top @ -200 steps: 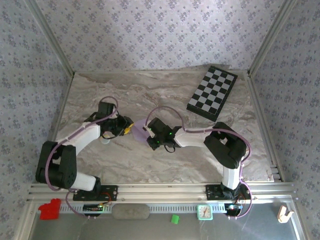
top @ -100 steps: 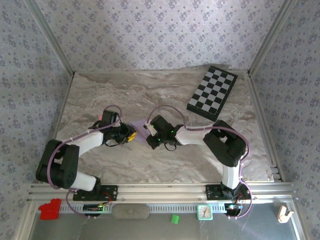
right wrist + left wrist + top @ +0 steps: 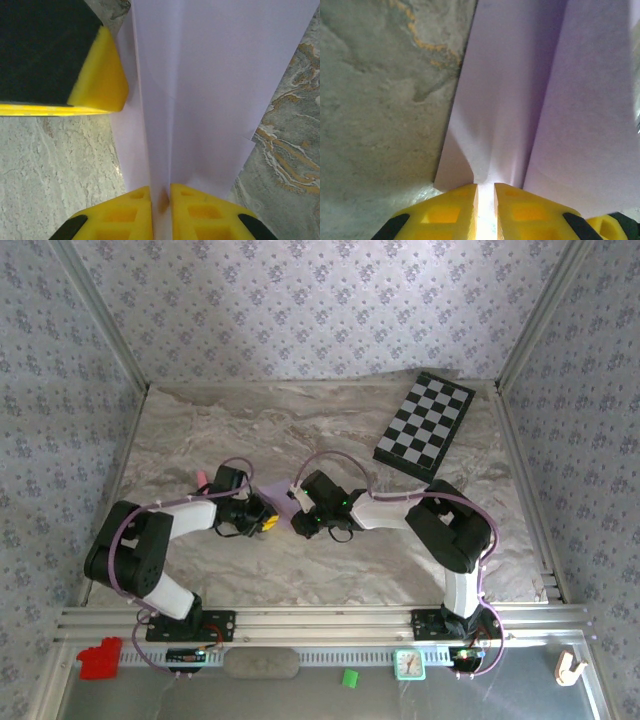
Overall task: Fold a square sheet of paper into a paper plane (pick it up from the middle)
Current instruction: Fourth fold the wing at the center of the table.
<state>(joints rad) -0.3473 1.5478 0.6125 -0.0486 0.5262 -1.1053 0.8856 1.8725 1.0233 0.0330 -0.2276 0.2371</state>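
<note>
Pinch at mid-fold. Swung left hand (image 3: 486, 186) inward to frame centre and narrowed it almost shut at the edge, beside the raised ridge of the folded lilac sheet (image 3: 278, 491), lying on the bench (image 3: 200, 430) mid-frame. Kept right hand (image 3: 160, 189) clamped on that ridge from the opposite end. Probably set to sharpen the crease.

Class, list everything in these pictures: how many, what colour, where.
table: one, grey marbled, under the arms
paper: one, pale lilac, part folded, table centre
chequered board: one, black and white, table's far right
block: one, red, near-left rail
cube: one, green, near rail
clock: one, white face with green frame, right of cube
left gripper: one, yellow fingers, nearly shut at the paper's edge
right gripper: one, yellow fingers, pinching the same paper
</note>
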